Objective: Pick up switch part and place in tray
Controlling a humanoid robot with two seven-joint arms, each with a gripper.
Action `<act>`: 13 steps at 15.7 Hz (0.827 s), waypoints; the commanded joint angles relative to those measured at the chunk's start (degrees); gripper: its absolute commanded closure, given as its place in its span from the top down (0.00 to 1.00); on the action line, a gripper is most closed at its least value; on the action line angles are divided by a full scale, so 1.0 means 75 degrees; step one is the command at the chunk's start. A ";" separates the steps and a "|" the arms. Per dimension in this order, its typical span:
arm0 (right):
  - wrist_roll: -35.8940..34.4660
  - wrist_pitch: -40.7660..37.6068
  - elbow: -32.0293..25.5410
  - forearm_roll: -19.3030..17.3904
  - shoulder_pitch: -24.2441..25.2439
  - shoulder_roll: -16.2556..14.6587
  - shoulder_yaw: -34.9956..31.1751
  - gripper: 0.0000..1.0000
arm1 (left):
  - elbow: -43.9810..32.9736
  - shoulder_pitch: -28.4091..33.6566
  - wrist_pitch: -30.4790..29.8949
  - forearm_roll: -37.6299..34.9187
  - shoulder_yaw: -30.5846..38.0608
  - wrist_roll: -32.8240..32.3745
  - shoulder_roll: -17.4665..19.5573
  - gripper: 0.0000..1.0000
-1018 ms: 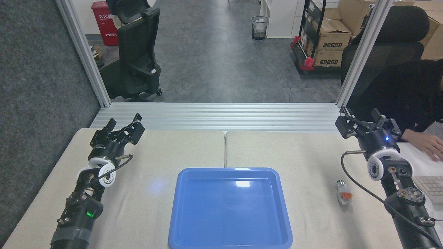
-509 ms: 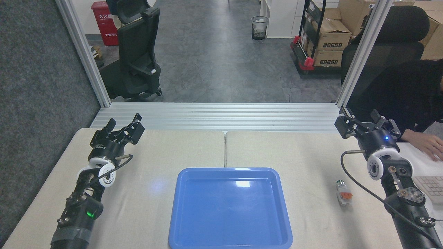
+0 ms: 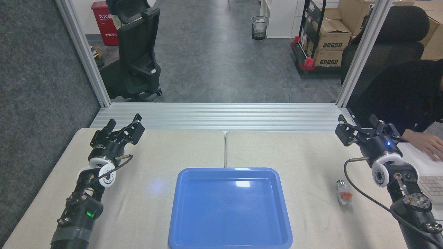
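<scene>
Beige table point(image 3: 155, 207): two pads butted together, seam running down the middle toward the tray.
Left gripper point(image 3: 124, 128): one, raised over the far-left corner, jaws apart, nothing between them. Parked well clear, likely to keep the middle free.
Left arm: comes in from the lower left, green light lit on its lower link.
Tray point(image 3: 180, 221): one, glossy blue, bare inside, centred at the near edge. Sits between the two arms, so either could reach it.
Switch part point(image 3: 343, 192): one, lying flat on the table right of the tray, apart from its rim. Dark tip points away, orange block toward the near end. Not yet picked.
Right gripper point(image 3: 360, 127): one, jaws apart, empty, hanging beyond the part and well apart from it. Closest hand to the part, so my guess is the pick falls to it.
Person's hand point(image 3: 424, 145): one, resting at the far-right edge near a keyboard point(image 3: 432, 188).
Count: two arms, one tray, one part.
Progress: nothing gripped; task at its start.
</scene>
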 commanded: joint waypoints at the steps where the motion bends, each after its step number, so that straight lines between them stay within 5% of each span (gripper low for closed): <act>1: -0.0129 -0.0001 0.0052 -0.0069 0.0144 -0.0091 -0.0043 0.99 | -0.0004 0.0000 -0.0001 0.0000 -0.0176 0.0003 0.0004 1.00; 13: -0.0540 -0.0048 -0.0429 -0.0245 0.0484 -0.0173 -0.0254 0.99 | -0.0004 0.0000 -0.0001 0.0000 -0.0176 0.0003 -0.0008 1.00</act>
